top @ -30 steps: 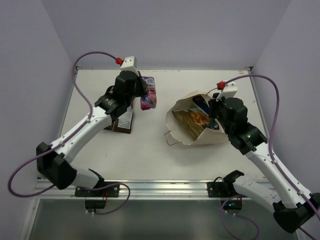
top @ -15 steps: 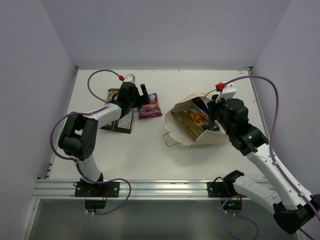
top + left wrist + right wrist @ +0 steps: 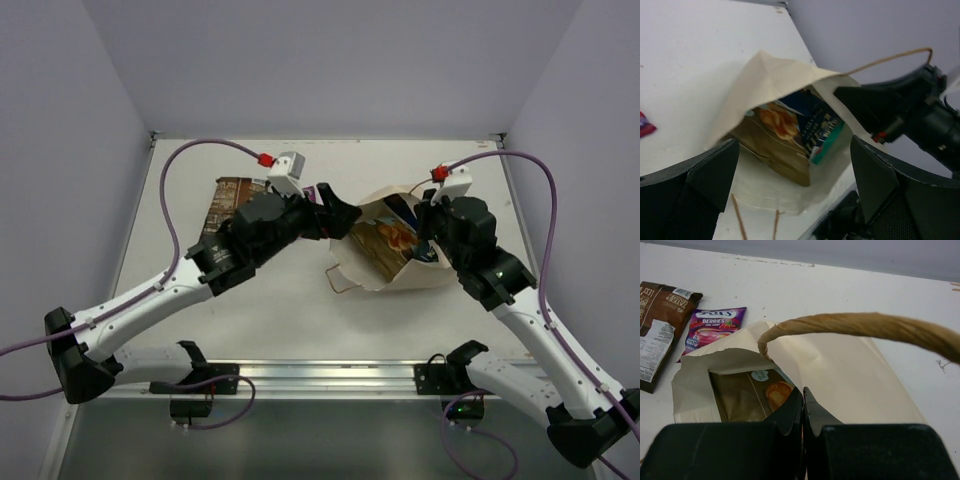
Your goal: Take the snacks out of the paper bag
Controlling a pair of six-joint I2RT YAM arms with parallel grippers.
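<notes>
— Paper bag lay on its side, right of the table's middle, mouth toward the left edge. The chip bag and a teal-edged packet were inside.
— And the claws?
— Left gripper gaped wide at the mouth, empty. Right gripper was pinched shut on the upper lip.
— Risk?
— I reckoned those wide jaws could snag the paper, dragging the bag or tearing it from the pinch.

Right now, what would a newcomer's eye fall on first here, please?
The tan paper bag lies open right of centre, a chip packet showing inside. The open left hand hovers at its mouth while the shut right hand pinches its rim. A magenta packet and a brown packet lie left of it.
</notes>
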